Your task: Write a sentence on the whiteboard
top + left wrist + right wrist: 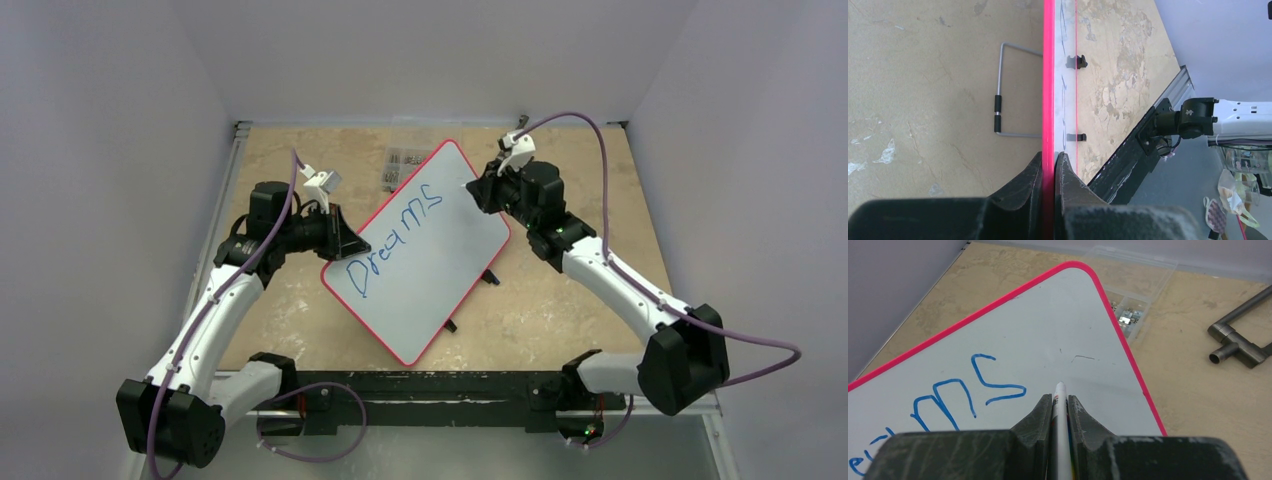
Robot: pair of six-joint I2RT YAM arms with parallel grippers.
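The whiteboard [430, 270] sits slantwise between my arms, and its sentence [395, 240] reads "Dreams" in blue. My left gripper [1049, 165] pinches the red rim. My right gripper [1060, 407] clamps a white marker [1060, 395], tip over bare board past the "s".

Overhead plus close wrist views — whiteboard [432, 282] shared.

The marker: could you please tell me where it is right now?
In the right wrist view, the marker sits clamped in the right gripper, its tip over the whiteboard, just right of the final "s" of the blue lettering.
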